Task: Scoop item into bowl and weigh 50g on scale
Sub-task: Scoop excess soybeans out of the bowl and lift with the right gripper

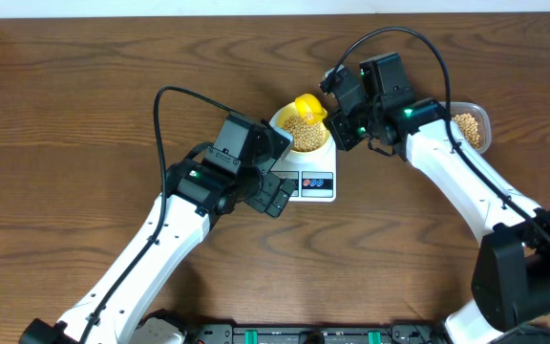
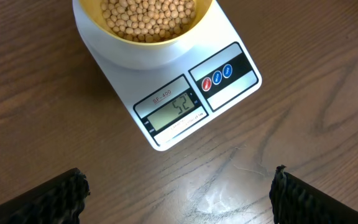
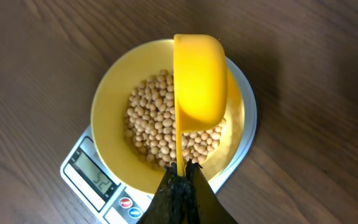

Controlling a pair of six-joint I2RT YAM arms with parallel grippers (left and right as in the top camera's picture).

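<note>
Bowl sits on the round platform of the scale, about table centre in the overhead view. The beans cover the bowl's floor.

My right gripper has its fingers pressed together on the thin handle of the yellow scoop. The scoop hangs over the bowl's 3 o'clock half, turned on its edge (its hollow faces away from my wrist view, so I cannot tell whether anything is in it).

My left gripper has its fingers spread wide, holding nothing. It hovers over bare wood near the scale's display end, at roughly 7 o'clock of the scale from overhead.

The display lies at 6 o'clock of the bowl, with the buttons just beside it. The digits look like 52.

A clear container with more beans sits at 3 o'clock of the bowl, well apart and partly under my right arm.
</note>
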